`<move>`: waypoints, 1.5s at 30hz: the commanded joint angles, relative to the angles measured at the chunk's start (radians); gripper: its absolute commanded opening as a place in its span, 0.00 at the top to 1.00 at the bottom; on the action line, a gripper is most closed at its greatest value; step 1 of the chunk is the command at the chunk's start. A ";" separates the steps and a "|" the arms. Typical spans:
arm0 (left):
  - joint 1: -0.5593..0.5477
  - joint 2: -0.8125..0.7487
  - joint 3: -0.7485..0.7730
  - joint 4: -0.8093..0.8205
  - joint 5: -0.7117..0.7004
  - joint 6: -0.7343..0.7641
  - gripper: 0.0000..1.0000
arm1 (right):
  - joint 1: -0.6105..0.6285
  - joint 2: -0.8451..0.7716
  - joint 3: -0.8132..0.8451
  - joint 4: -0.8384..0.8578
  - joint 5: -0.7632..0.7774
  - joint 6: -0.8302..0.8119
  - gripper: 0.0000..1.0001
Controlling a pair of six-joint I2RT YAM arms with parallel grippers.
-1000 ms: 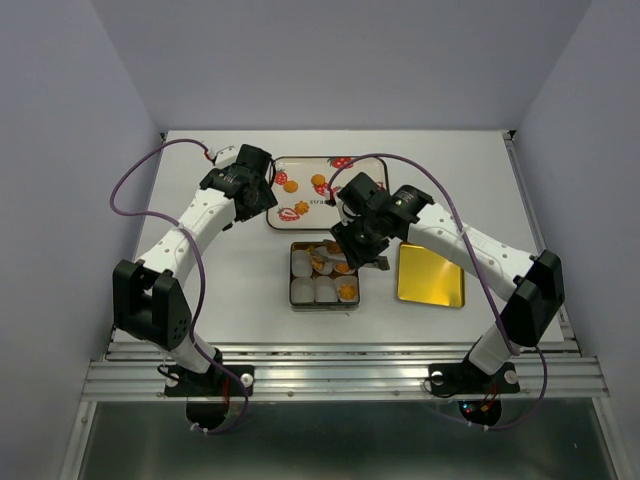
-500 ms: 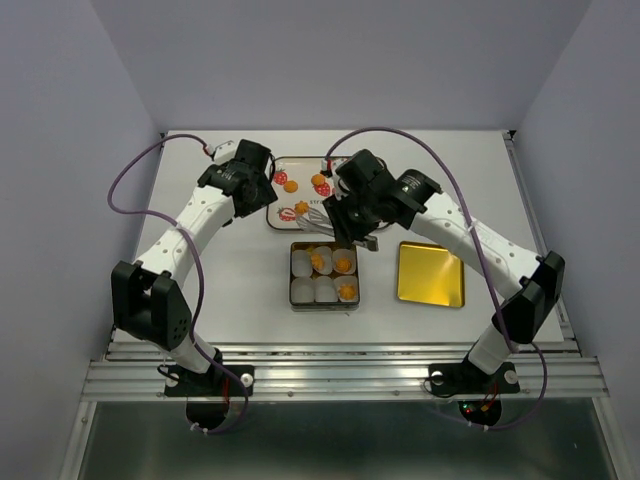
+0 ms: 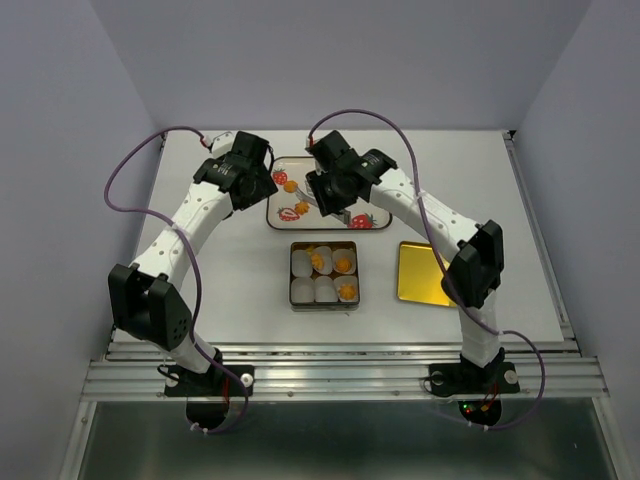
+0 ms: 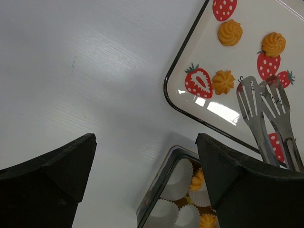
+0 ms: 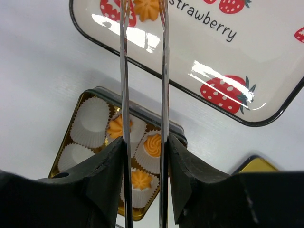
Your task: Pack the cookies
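Three cookies lie on the strawberry tray (image 4: 190, 102): two at its far end (image 4: 230, 32) (image 4: 274, 43) and one beside a printed strawberry (image 4: 223, 81), which also shows in the right wrist view (image 5: 146, 9). Three more cookies (image 5: 153, 145) sit in paper cups in the tin (image 3: 322, 300). My right gripper (image 5: 144, 147) is shut on metal tongs (image 5: 124, 71), also in the left wrist view (image 4: 266, 109); their spread tips hang over the tray by that cookie. My right gripper (image 3: 335, 190) is above the tray. My left gripper (image 4: 142, 171) is open and empty, at the tray's left edge (image 3: 258, 185).
The tin's gold lid (image 3: 425, 272) lies flat to the right of the tin, its corner in the right wrist view (image 5: 256, 164). Three white cups (image 5: 90, 121) in the tin hold nothing. Purple cables arc over both arms. Grey walls close in the table.
My right gripper has carried the tongs from over the tin back to the strawberry tray. The left arm has barely moved.
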 commanded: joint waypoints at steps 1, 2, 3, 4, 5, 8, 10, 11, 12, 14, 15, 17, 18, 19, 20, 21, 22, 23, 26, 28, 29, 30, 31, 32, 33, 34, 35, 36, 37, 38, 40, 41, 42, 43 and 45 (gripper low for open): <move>-0.002 -0.045 0.001 -0.011 -0.007 -0.001 0.01 | -0.008 0.028 0.071 0.034 0.015 -0.008 0.55; -0.001 -0.050 -0.004 -0.011 -0.007 -0.001 0.01 | -0.008 0.033 0.069 0.033 0.012 -0.011 0.55; -0.001 -0.059 -0.012 -0.010 -0.010 0.001 0.01 | -0.008 0.045 0.063 0.034 0.014 -0.014 0.55; -0.002 -0.064 -0.024 -0.004 -0.008 0.003 0.01 | -0.008 0.051 0.063 0.034 0.011 -0.022 0.55; -0.002 -0.068 -0.030 -0.001 -0.008 0.004 0.01 | -0.008 0.056 0.063 0.034 0.008 -0.029 0.54; -0.002 -0.077 -0.052 0.004 0.008 0.004 0.01 | -0.017 0.077 0.069 0.039 0.000 -0.029 0.53; -0.002 -0.079 -0.059 0.009 0.013 0.004 0.01 | -0.017 0.084 0.072 0.043 -0.015 -0.029 0.52; -0.001 -0.081 -0.061 0.010 0.015 0.004 0.01 | -0.017 0.091 0.072 0.045 -0.022 -0.028 0.52; -0.001 -0.082 -0.062 0.015 0.013 0.009 0.01 | -0.017 0.102 0.074 0.046 -0.025 -0.026 0.52; 0.001 -0.081 -0.061 0.015 0.009 0.013 0.01 | -0.017 0.108 0.077 0.046 -0.026 -0.029 0.52; -0.001 -0.078 -0.058 0.013 0.005 0.018 0.01 | -0.017 0.111 0.077 0.048 -0.022 -0.029 0.52; 0.001 -0.074 -0.058 0.013 0.008 0.018 0.01 | -0.017 0.120 0.080 0.048 -0.019 -0.034 0.51; -0.001 -0.074 -0.061 0.016 0.008 0.018 0.01 | -0.017 0.123 0.081 0.048 -0.019 -0.034 0.51; 0.001 -0.074 -0.064 0.018 0.010 0.018 0.01 | -0.017 0.127 0.083 0.048 -0.019 -0.034 0.51; 0.001 -0.074 -0.067 0.021 0.012 0.018 0.01 | -0.017 0.128 0.082 0.048 -0.017 -0.035 0.51; 0.001 -0.074 -0.069 0.021 0.012 0.018 0.01 | -0.017 0.131 0.080 0.048 -0.019 -0.035 0.51; 0.001 -0.074 -0.072 0.022 0.012 0.018 0.01 | -0.017 0.131 0.078 0.046 -0.017 -0.039 0.50; 0.001 -0.073 -0.073 0.021 0.012 0.018 0.01 | -0.017 0.131 0.074 0.046 -0.016 -0.039 0.50; 0.002 -0.073 -0.075 0.022 0.012 0.019 0.01 | -0.017 0.130 0.060 0.046 -0.009 -0.043 0.50; 0.004 -0.073 -0.078 0.024 0.008 0.021 0.01 | -0.017 0.133 0.055 0.046 -0.009 -0.049 0.50; 0.004 -0.073 -0.078 0.027 0.008 0.021 0.01 | -0.017 0.137 0.057 0.048 -0.012 -0.048 0.50; 0.004 -0.073 -0.079 0.025 0.010 0.021 0.01 | -0.017 0.140 0.057 0.048 -0.015 -0.049 0.50; 0.005 -0.073 -0.082 0.029 0.010 0.021 0.01 | -0.017 0.143 0.063 0.051 -0.016 -0.048 0.49; 0.005 -0.073 -0.084 0.030 0.012 0.021 0.01 | -0.017 0.151 0.068 0.050 -0.017 -0.049 0.49; 0.004 -0.073 -0.087 0.030 0.010 0.021 0.01 | -0.017 0.156 0.071 0.048 -0.017 -0.048 0.49; 0.004 -0.073 -0.088 0.032 0.010 0.021 0.01 | -0.017 0.159 0.072 0.046 -0.016 -0.048 0.49; 0.007 -0.073 -0.088 0.030 0.010 0.021 0.01 | -0.017 0.160 0.072 0.046 -0.014 -0.049 0.49; 0.007 -0.073 -0.088 0.032 0.008 0.022 0.01 | -0.017 0.162 0.071 0.045 -0.014 -0.054 0.49; 0.005 -0.073 -0.088 0.032 0.008 0.022 0.01 | -0.017 0.162 0.066 0.046 -0.011 -0.057 0.49; 0.005 -0.073 -0.088 0.032 0.007 0.022 0.01 | -0.017 0.163 0.065 0.048 -0.011 -0.058 0.48; 0.009 -0.073 -0.092 0.035 0.007 0.022 0.01 | -0.017 0.168 0.066 0.048 -0.009 -0.060 0.48; 0.009 -0.071 -0.092 0.035 0.008 0.022 0.01 | -0.017 0.169 0.069 0.048 -0.009 -0.060 0.48; 0.007 -0.073 -0.093 0.036 0.008 0.022 0.01 | -0.017 0.176 0.075 0.046 -0.008 -0.060 0.48; 0.008 -0.071 -0.092 0.036 0.008 0.022 0.01 | -0.017 0.177 0.078 0.048 -0.008 -0.060 0.48; 0.009 -0.071 -0.092 0.036 0.008 0.022 0.01 | -0.017 0.182 0.081 0.051 -0.011 -0.062 0.49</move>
